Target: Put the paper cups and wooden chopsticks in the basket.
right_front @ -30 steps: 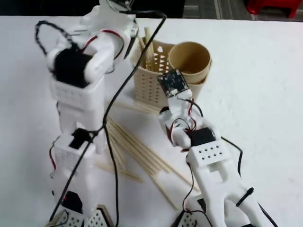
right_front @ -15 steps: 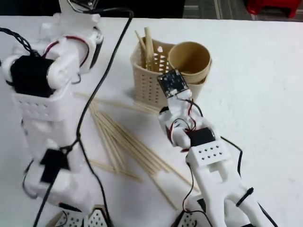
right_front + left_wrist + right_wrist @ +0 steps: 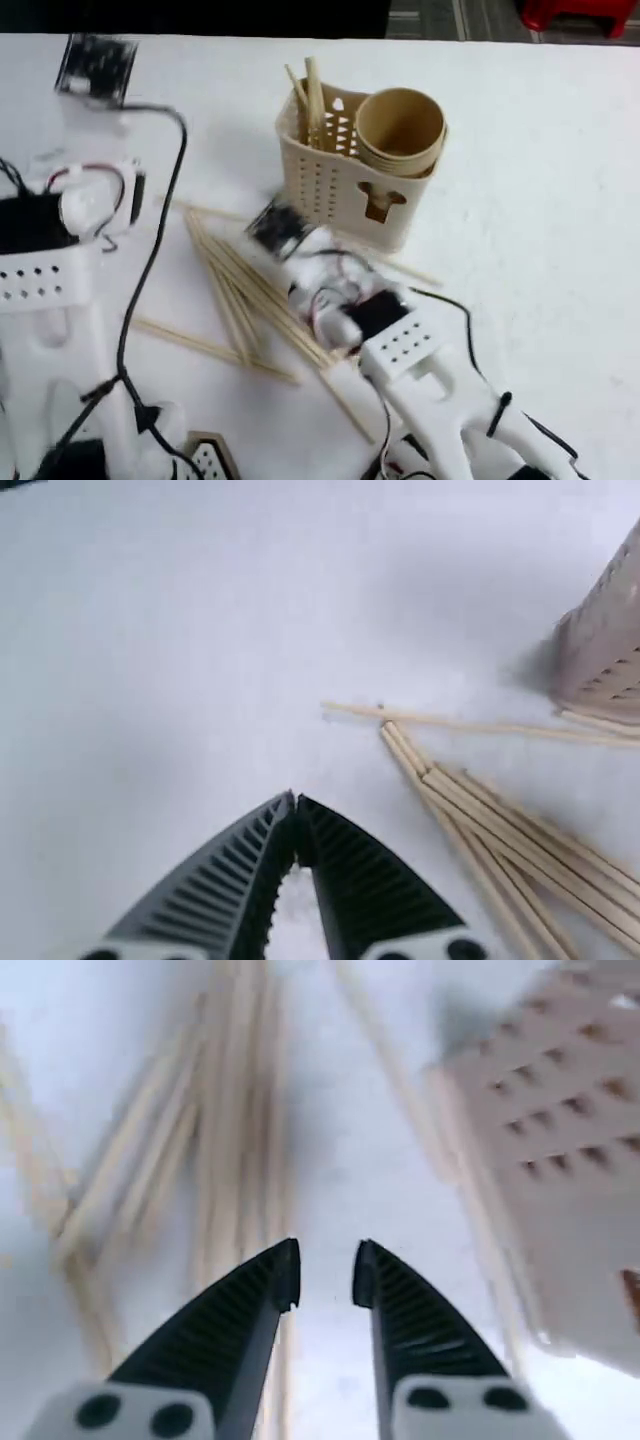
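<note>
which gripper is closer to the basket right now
Right. The right gripper hangs just beside the basket, close to its perforated wall. The left gripper is farther off, out past the far ends of the loose chopsticks on the table.

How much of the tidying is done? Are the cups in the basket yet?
Done: the paper cups sit stacked in the basket, and a few chopsticks stand in it beside them. In hand: nothing. The left gripper is shut and empty over the table; the right gripper is open over the loose chopsticks. Left: that whole pile on the table must go in.
</note>
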`<state>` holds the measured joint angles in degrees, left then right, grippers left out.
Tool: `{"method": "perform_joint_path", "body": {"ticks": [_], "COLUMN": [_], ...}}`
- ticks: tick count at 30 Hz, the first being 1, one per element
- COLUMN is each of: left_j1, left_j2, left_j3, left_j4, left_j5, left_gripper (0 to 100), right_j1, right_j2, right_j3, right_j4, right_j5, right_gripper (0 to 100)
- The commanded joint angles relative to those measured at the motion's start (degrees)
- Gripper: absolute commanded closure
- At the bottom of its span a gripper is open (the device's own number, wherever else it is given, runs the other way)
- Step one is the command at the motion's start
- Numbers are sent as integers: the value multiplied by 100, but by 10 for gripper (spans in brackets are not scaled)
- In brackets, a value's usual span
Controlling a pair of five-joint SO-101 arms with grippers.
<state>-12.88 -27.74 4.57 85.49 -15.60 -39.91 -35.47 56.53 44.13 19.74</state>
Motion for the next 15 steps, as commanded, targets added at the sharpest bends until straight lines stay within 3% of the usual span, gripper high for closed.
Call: {"method": "perform_joint_path", "body": {"ticks": [1,11,15], "left_j1": [-567,-971,-1121], "left_j2": [-840,-1807,-1851], "left_j3": [2092,5380,6040], "left_j4": [-1125,-3051,-3710], "left_j5": [-44,-510,-615], "left_gripper": [973,973,973], "right_j1": [-347,-374,-382], "right_j2": [295,2774,3292], "right_j3": [-229,-1934,-2409], "right_j4": [180,936,1253], "right_j5": [53,62,62], "right_gripper": [873,872,872]}}
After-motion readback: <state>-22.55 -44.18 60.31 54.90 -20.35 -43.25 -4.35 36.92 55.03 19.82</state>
